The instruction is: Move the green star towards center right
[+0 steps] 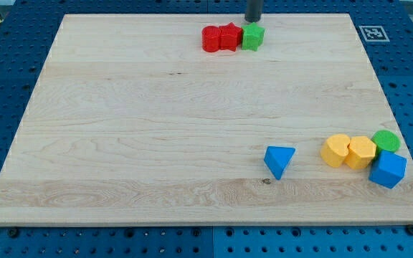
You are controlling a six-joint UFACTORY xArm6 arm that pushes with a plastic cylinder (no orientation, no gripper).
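Observation:
The green star point(252, 36) lies near the top edge of the wooden board point(120, 129), a little right of the middle. It touches a red star point(229, 36) on its left, which touches a red round block point(211, 39). My tip point(253, 20) is at the view's top, right behind the green star and at its top edge. The rod rises out of the frame.
At the lower right lie a blue triangle point(279, 160), a yellow heart-like block point(335, 150), a yellow hexagon point(361, 152), a green round block point(386, 141) and a blue cube-like block point(388, 170). A marker tag point(373, 32) sits at the top right corner.

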